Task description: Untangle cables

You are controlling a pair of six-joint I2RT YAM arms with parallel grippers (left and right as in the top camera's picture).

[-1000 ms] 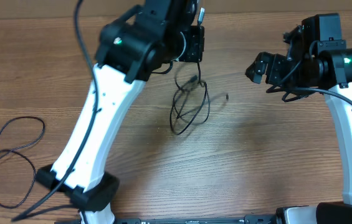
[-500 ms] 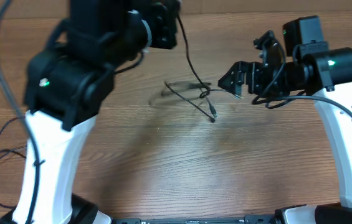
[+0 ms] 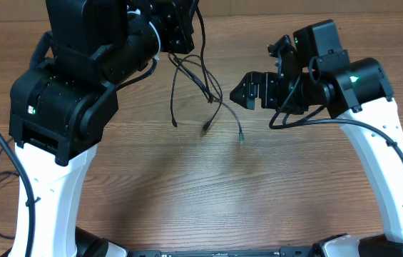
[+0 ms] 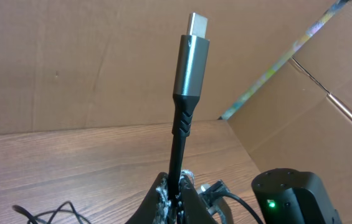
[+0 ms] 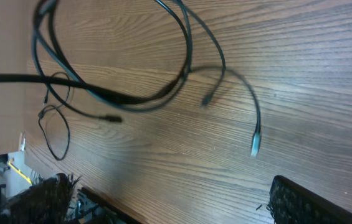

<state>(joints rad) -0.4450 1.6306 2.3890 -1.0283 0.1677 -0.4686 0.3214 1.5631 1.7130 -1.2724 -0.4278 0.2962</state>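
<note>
Lifting is the step in hand, as I judge it: the left gripper [image 4: 177, 198] is pressed together on one cord just below its silver plug [image 4: 191, 59], which stands straight up above the fingers. The cables [image 3: 208, 89] hang down from that grip in a loose bunch. Several strands cross one another a little way below it, and three free ends dangle lower, apart from each other. Whether those ends touch the table [image 3: 294, 200] I cannot tell.

The right gripper [image 3: 258, 70] has its jaws spread wide and holds nothing. The bunch hangs just in front of its fingertips, near but not between them. In the right wrist view the strands swing as blurred loops ahead of the fingers, with one pale-tipped end lowest.

The next move, I think, calls for the right gripper to reach forward and close on a single strand below the crossing. Pulling it sideways, away from the left grip, should draw the cords apart. Picking only one strand will be the hard part, since they lie close and look to be moving.
</note>
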